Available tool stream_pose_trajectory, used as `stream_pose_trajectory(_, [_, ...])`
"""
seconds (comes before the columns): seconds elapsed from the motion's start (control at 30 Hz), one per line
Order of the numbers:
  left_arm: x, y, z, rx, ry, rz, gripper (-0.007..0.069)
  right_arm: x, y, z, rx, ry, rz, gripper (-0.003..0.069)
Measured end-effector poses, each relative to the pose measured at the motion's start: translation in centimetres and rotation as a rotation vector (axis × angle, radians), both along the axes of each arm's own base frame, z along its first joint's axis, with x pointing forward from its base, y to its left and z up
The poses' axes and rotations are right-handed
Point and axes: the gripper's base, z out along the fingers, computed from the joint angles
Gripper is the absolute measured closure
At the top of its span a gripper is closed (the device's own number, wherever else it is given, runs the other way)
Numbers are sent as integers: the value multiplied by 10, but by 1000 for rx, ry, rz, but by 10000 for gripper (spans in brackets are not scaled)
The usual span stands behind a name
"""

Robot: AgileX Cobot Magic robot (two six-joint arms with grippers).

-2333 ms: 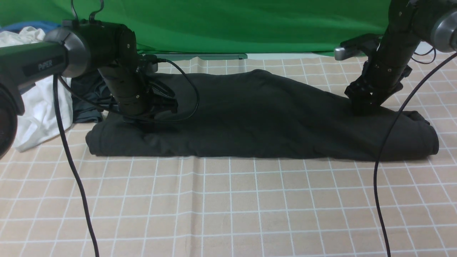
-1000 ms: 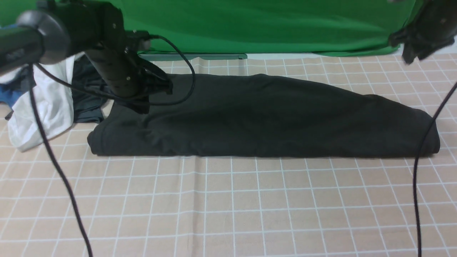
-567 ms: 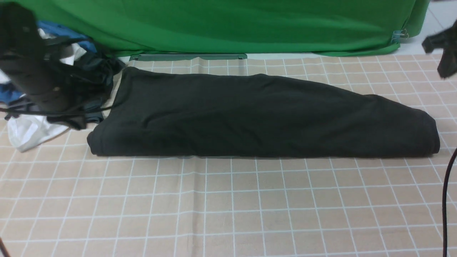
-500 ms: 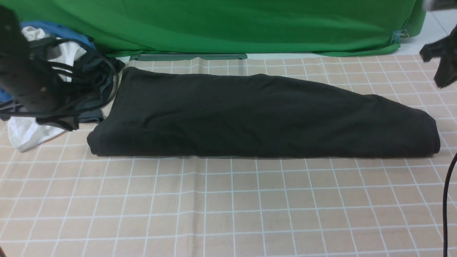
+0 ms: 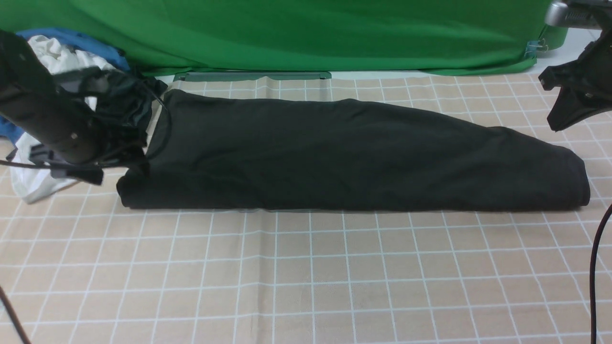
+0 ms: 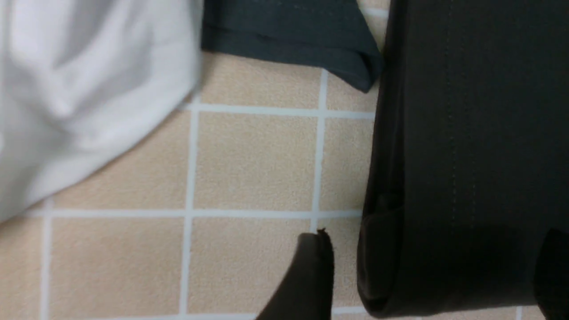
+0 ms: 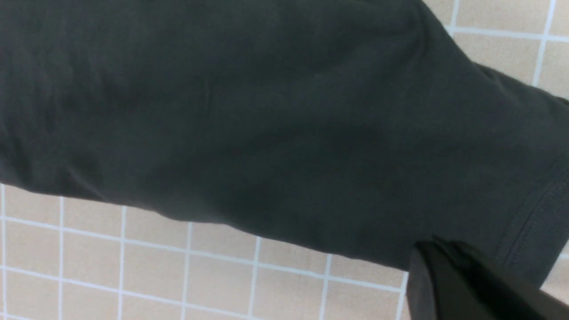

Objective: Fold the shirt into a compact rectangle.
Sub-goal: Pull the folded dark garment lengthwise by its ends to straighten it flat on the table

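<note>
— From the front, where is the shirt [image 5: 354, 153]?
— It lies folded into a long black band across the checked cloth [image 5: 306, 277] on the bench. The left claw [image 5: 81, 169] sits low at the shirt's left end, just beside its near corner. The right claw [image 5: 566, 102] hangs above and beyond the shirt's right end, apart from it.
— And the left wrist view?
— The left claw is spread wide, with one finger [image 6: 311, 275] over bare cloth beside the shirt's edge and the other [image 6: 553, 271] over the shirt. A white garment [image 6: 66, 111] and a dark grey garment [image 6: 289, 40] lie near that end.
— The right wrist view?
— The shirt fills most of it. Two dark fingertips show, pressed together.
</note>
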Motion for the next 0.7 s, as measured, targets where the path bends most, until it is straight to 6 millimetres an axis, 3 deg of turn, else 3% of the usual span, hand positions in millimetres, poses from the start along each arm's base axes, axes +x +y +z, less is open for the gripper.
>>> stream_pose_trajectory(0.13, [3, -1, -21, -18, 49, -10, -45, 0, 0, 0, 1, 0, 0, 623])
stream_pose_trajectory(0.2, [5, -1, -29, -26, 68, -13, -8, 0, 0, 0, 1, 0, 0, 623])
stream_pose_trajectory(0.33, [5, -4, -32, -41, 92, -25, 234, 0, 0, 0, 3, 5, 2, 614])
stream_pose_trajectory(0.4, [3, -5, -32, -29, 107, -44, 424, -1, 0, 0, -5, 9, 4, 595])
stream_pose_trajectory(0.43, [3, -6, -30, -30, 102, -47, 504, -1, -1, -1, -17, 12, 6, 565])
stream_pose_trajectory(0.5, [1, -7, -24, -23, 94, -54, 540, -1, -3, -1, -38, 14, 5, 506])
stream_pose_trajectory(0.7, [-13, -4, 15, 25, 64, -73, 536, -5, -6, -4, -71, 30, 8, 243])
